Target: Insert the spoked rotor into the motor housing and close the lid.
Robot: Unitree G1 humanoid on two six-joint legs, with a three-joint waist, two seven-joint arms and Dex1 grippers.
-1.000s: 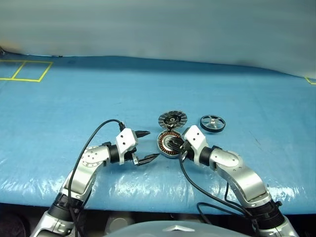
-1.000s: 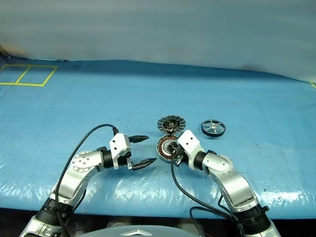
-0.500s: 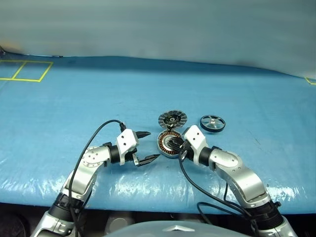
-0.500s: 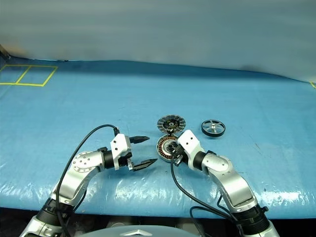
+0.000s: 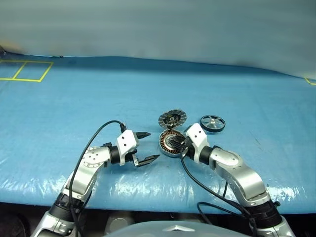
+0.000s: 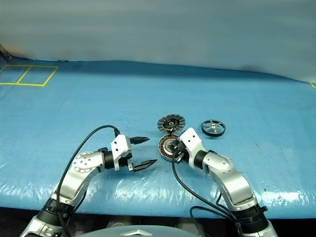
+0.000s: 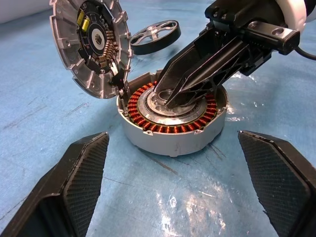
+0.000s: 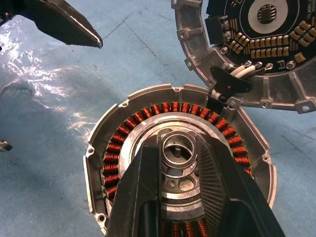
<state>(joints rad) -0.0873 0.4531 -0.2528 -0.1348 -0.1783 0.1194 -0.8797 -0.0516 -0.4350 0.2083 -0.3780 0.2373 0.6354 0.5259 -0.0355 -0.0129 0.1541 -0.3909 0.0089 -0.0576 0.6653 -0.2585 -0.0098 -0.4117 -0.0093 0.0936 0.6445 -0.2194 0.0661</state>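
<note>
The motor housing (image 5: 167,143) sits open on the blue sheet, its copper windings (image 8: 114,153) ringing a pale centre. Its hinged lid (image 5: 172,119) stands tipped back behind it, toothed face and dark centre showing. The spoked rotor (image 5: 213,123) lies flat to the right of the lid, apart from both. My right gripper (image 8: 177,148) reaches into the housing and is shut on the small ring at its centre. My left gripper (image 5: 153,145) hovers just left of the housing, open and with nothing in it.
A blue wrinkled sheet (image 5: 74,108) covers the table. Yellow tape squares (image 5: 25,70) mark its far left corner. The sheet's front edge (image 5: 148,200) runs close below both arms. Black cables loop from each wrist.
The right gripper and the housing it holds have shifted very slightly to the right. The left arm has kept still.
</note>
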